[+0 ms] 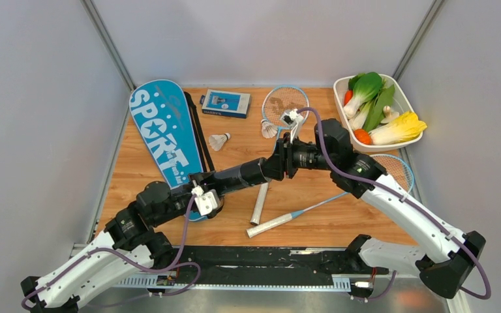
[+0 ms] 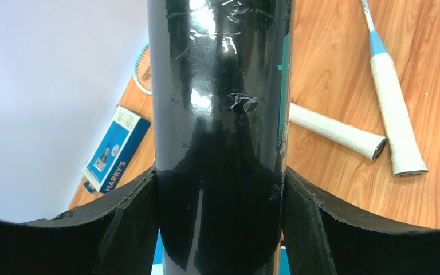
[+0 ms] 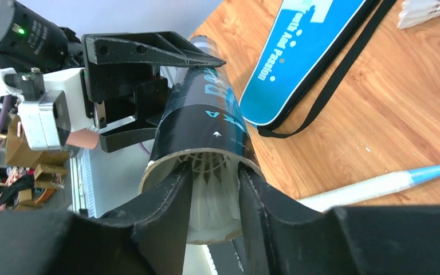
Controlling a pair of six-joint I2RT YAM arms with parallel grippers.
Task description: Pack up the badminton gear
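Slightly open, right end effector point(image 3: 216, 167) flanks a shuttlecock point(image 3: 215, 212) in the tube point(image 3: 197, 114).

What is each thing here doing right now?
black tube, held off the table, end open.
left gripper, shut on black tube.
shuttlecock in tube, sitting at the mouth.
right gripper, fingers either side of that shuttlecock.
loose shuttlecocks, lying on table.
rackets, lying on table.
SPORT cover, lying flat.
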